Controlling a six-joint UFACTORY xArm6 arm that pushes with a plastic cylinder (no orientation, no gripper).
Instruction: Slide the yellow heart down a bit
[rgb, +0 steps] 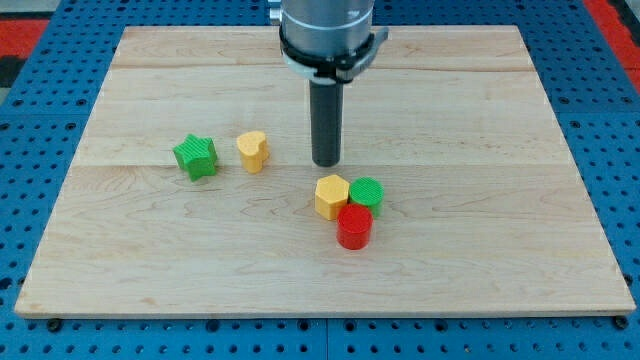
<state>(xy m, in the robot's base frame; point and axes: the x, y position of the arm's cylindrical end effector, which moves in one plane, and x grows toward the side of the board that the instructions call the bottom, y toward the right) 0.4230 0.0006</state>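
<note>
The yellow heart (253, 151) lies left of the board's middle. My tip (326, 163) rests on the board to the heart's right, apart from it by roughly a block's width or more. A green star (195, 157) lies just left of the heart, apart from it. Below and right of my tip sits a tight cluster: a yellow hexagon (331, 196), a green cylinder (367, 192) and a red cylinder (354, 227).
The blocks lie on a light wooden board (480, 250), which rests on a blue pegboard surface (30, 150). The arm's grey body (328, 30) hangs over the board's top middle.
</note>
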